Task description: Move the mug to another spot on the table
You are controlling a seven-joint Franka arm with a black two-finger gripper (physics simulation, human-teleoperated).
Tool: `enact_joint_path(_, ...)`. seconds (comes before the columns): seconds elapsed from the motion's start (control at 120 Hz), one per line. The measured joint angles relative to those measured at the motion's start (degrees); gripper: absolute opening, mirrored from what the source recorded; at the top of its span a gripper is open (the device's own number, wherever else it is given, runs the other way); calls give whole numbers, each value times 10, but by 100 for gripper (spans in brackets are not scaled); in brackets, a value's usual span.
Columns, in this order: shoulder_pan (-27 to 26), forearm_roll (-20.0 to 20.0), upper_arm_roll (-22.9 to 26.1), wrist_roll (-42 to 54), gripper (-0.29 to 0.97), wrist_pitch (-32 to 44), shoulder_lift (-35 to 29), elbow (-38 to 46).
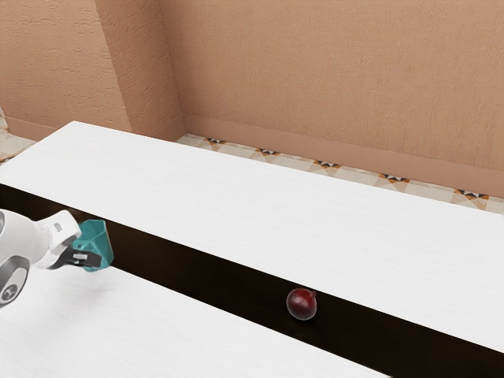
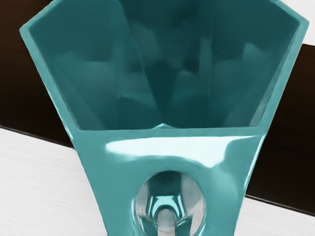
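Mug point(image 1: 98, 242) in tool point(image 1: 85, 256), exterior view's left; round fruit point(image 1: 302, 304) on table point(image 1: 236, 197), well right of it

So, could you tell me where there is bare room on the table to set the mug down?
The wide white table beyond the dark band, toward the wall, looks bare. The near white strip, to the exterior view's right of the gripper holding the mug, is free too. The only obstacle is the dark red round object on the band.

Glossy teal mug point(image 2: 167, 147), matt white table point(image 1: 260, 213)
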State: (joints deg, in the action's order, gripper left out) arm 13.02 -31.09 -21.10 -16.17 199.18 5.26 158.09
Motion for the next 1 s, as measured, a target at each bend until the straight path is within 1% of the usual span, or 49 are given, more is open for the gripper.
enact_joint_path(0.133, 0, -6, 0, -7, 52, -3, -1, -1)
enact_joint_path(0.475, 0, -10, 0, -19, 27, -4, -1, -5)
enact_joint_path(1.0, -2, -11, 3, -28, 5, -6, -1, -12)
